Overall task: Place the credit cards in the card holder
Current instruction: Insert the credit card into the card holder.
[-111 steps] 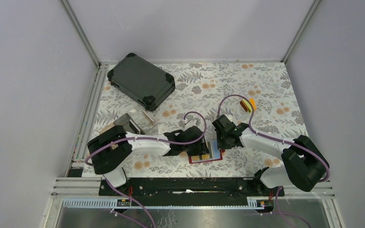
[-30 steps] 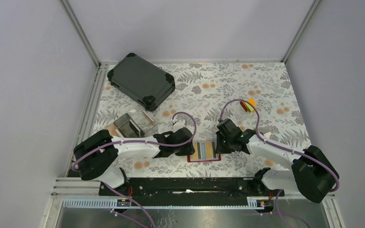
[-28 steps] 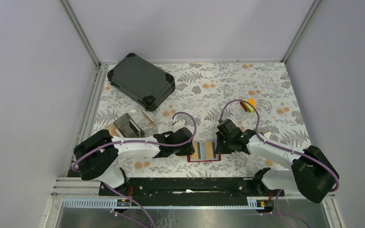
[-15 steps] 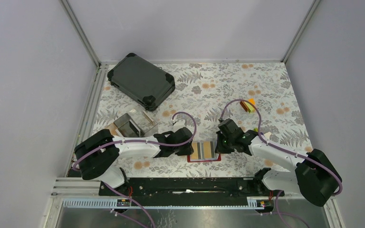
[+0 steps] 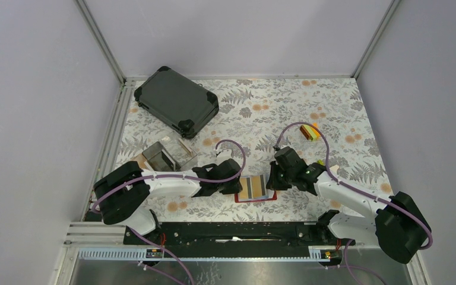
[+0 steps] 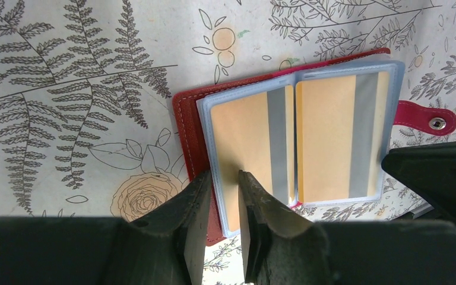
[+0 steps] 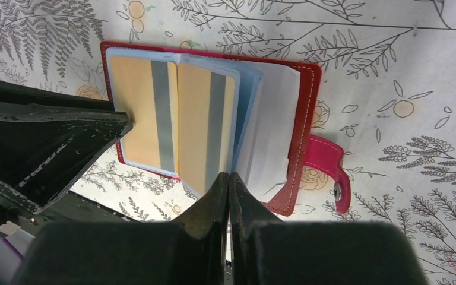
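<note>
We find the card holder (image 6: 187, 127) lying open and flat on the table (image 5: 338, 107), well apart from the dark case (image 5: 177, 101), off that case's near right corner. Two tan credit cards (image 6: 335, 139) with grey stripes show through its clear sleeves (image 7: 248, 113).

The left gripper (image 6: 224, 176) sits at the holder's edge nearer the case. Its jaws stand almost together with a thin slit between them, tips over the sleeve there, and we cannot tell whether it nips the sleeve or only presses on it. The right gripper (image 7: 228, 179) works the edge farther from the case, clenched tight on what looks to us like the free edge of a lifted sleeve page.

We judge the holder light and floppy, with a soft cover and limp, slick plastic leaves that fan and spring back. It wants pinning on one side while the other is worked. The cards look thin, stiff and slippery, so they are best pinched by a short edge and slid along the sleeve mouth. The snap tab (image 6: 430, 122), on the side away from the case, seems a poor handle, since pulling it would likely fold the cover.
</note>
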Robot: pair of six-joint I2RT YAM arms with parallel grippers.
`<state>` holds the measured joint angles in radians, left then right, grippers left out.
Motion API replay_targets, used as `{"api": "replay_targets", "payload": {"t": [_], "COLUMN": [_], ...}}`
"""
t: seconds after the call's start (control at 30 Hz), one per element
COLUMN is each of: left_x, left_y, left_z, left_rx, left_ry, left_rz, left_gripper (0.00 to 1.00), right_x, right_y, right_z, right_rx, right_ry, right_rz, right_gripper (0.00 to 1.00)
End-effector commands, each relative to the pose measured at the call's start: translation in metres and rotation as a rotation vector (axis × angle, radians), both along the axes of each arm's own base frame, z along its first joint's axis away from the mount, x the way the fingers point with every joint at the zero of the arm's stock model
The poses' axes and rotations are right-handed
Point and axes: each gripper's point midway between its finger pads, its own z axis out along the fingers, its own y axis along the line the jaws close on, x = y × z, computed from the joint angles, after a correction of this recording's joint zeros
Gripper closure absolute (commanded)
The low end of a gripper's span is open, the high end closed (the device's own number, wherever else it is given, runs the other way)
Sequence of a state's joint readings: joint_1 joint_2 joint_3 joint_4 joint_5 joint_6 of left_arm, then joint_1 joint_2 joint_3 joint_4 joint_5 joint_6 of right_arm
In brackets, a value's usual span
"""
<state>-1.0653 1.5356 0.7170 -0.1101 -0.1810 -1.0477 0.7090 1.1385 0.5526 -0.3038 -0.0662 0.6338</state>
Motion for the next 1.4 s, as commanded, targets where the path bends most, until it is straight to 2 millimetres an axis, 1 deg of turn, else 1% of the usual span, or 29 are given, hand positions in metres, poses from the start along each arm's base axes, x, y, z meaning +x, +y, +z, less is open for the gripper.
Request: {"api": "replay_targets", "payload": {"t": [0.0,0.4,0.67,0.97,1.07,1.13,1.27,1.37], "left_x": [0.002,0.004,0.006,0.007,0.01,0.011,0.014,0.016], "left_y": [-0.002,-0.007,-0.007,-0.004,-0.002,0.0,0.009,0.02], "left_z": [-0.004,-0.001,0.001,0.004,0.009,0.013,0.023,0.028], "left_rx": [-0.018,-0.042,-0.053,-0.074,-0.082,-0.084,-0.089,-0.082], "left_ry": [0.003,-0.001,-0.004,-0.01,-0.025,-0.037,-0.069,-0.095], "left_rz": [0.007,-0.004,-0.003,0.008,0.015,0.023,0.046,0.066], "left_gripper": [0.74,0.74,0.73,0.71,0.67,0.63,0.55,0.51], "right_x": [0.008,0.012,0.013,0.007,0.006,0.006,0.011,0.012], "right_y": [0.018,0.037,0.048,0.063,0.07,0.074,0.075,0.078], "right_z": [0.022,0.036,0.036,0.033,0.033,0.034,0.032,0.033], "right_rx": [0.076,0.15,0.164,0.182,0.187,0.189,0.179,0.182], "right_ry": [-0.045,-0.068,-0.066,-0.059,-0.059,-0.062,-0.07,-0.075], "right_rz": [0.049,0.11,0.138,0.169,0.179,0.179,0.155,0.162], "right_gripper": [0.94,0.87,0.86,0.8,0.78,0.76,0.73,0.63]}}
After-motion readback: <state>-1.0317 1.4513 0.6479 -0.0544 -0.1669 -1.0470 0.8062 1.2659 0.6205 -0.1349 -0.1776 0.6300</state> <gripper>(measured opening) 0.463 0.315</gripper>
